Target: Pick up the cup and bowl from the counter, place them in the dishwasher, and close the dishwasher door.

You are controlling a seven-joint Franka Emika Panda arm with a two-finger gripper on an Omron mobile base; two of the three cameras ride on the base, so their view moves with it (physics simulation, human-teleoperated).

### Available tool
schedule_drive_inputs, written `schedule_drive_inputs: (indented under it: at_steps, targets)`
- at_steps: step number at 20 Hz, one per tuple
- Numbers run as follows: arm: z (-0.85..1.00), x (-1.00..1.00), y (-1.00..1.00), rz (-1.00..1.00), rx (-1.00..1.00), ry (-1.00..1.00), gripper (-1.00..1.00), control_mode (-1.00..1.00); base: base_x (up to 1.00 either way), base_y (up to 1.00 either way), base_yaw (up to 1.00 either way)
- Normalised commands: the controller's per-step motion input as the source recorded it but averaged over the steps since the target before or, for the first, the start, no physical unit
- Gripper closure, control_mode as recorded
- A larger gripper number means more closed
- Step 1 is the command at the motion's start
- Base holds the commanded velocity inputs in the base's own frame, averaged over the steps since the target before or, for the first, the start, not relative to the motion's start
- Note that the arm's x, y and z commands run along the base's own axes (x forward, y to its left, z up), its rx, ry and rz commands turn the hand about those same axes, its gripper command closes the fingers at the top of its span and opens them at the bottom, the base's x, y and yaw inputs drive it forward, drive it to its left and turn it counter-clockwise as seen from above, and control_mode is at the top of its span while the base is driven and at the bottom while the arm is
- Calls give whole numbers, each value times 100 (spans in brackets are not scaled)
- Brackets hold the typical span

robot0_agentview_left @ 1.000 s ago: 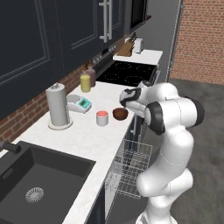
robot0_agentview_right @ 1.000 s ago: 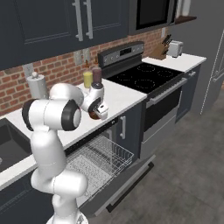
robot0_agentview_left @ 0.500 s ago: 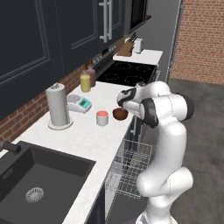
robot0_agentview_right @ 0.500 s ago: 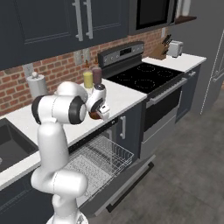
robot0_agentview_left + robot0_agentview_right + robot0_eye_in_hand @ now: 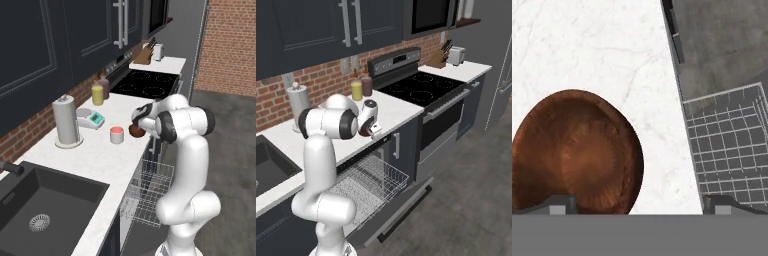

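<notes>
The dark reddish-brown bowl (image 5: 135,131) (image 5: 574,152) sits on the white counter (image 5: 90,155) close to its front edge. My gripper (image 5: 140,122) (image 5: 642,206) hangs just above it, open, with nothing between its fingers (image 5: 559,204). In the hand view the bowl lies toward the left finger, not centred between the two. The cup (image 5: 116,135), pale with a salmon top, stands on the counter just left of the bowl. Below the counter edge the dishwasher (image 5: 368,185) is open, its wire rack (image 5: 150,192) pulled out over the lowered dishwasher door (image 5: 403,207).
A paper-towel roll (image 5: 67,121), a teal-and-white scale (image 5: 92,118) and a yellow-filled bottle (image 5: 97,93) stand behind the cup. The black sink (image 5: 40,210) lies to the left and the black stove (image 5: 147,82) to the right.
The arm's elbow has swung a little toward the stove while the hand has stayed over the bowl. The jaws have stayed open.
</notes>
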Motion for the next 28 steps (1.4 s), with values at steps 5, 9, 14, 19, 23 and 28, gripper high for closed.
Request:
schedule_drive_inputs:
  at_steps: [5,9,14,19,23,28]
  targets:
    - [-23,24,9,0,0,0,-100,-100,0,0,0]
    - [-19,31,12,0,0,1,-100,-100,0,0,0]
    - [-19,34,8,0,0,2,-100,-100,0,0,0]
    - [-21,25,7,0,0,5,100,-100,0,0,0]
    - [-20,5,1,-1,0,5,100,-100,0,0,0]
    - [-15,0,-1,-2,0,4,100,-100,0,0,0]
